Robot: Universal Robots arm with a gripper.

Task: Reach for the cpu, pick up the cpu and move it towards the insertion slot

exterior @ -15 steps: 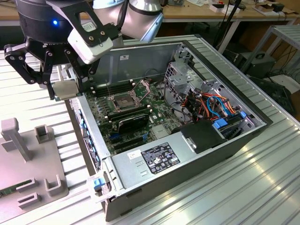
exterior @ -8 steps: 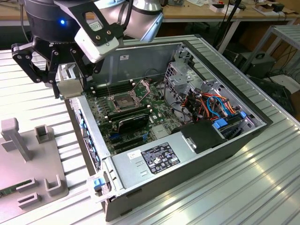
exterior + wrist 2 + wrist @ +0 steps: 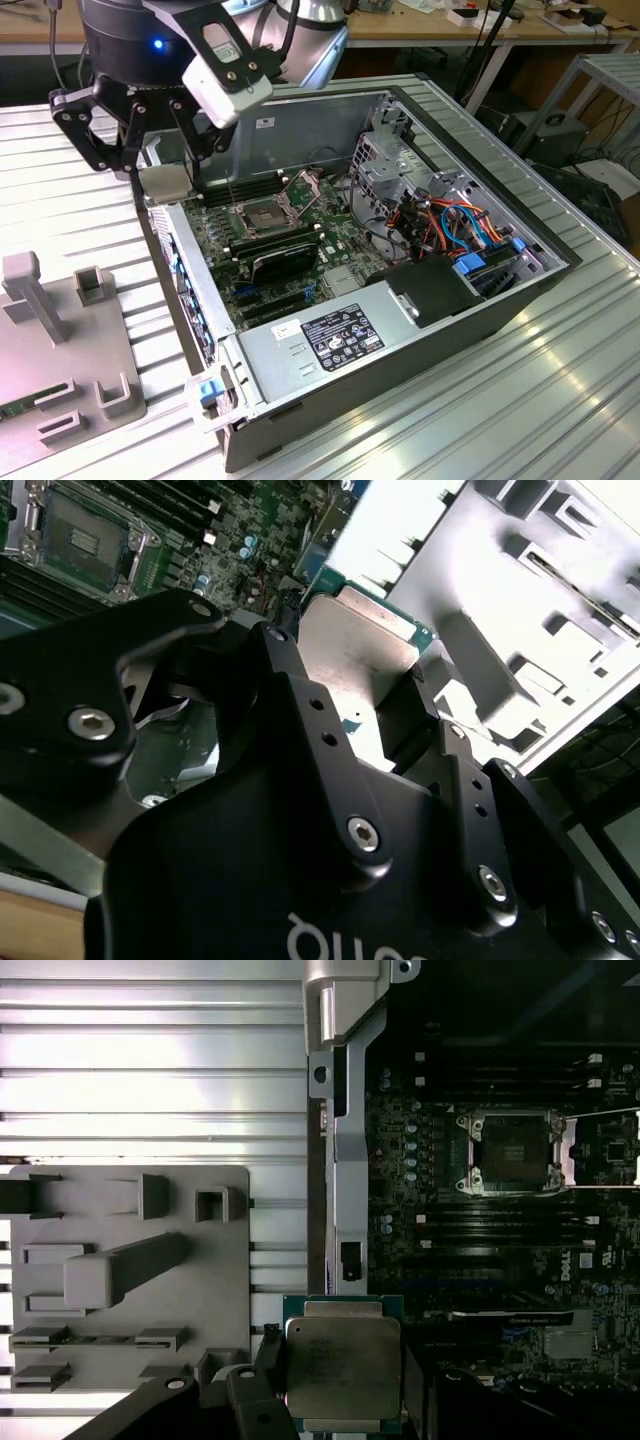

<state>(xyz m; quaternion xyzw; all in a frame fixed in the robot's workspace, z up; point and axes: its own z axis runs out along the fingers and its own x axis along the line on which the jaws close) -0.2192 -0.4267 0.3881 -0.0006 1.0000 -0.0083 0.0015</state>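
Your gripper (image 3: 165,150) is clamped on the cpu (image 3: 166,183), held in the air in the exterior view above the computer case's (image 3: 480,330) rim, well apart from the insertion slot (image 3: 262,217). In both wrist views the cpu (image 3: 343,1365) sits between the fingers (image 3: 300,710), the insertion slot (image 3: 513,1153) lying open across the motherboard (image 3: 480,1260). You're in the carry step, I judge; closing on the slot calls for travel over the board while keeping the chip level.

One cpu (image 3: 343,1368), clamped between fingers of one gripper (image 3: 165,150). One insertion slot (image 3: 259,218) on one motherboard (image 3: 290,262). One open computer case (image 3: 430,330). One grey fixture plate (image 3: 125,1280). One power supply (image 3: 330,340). One black finned block (image 3: 283,262).
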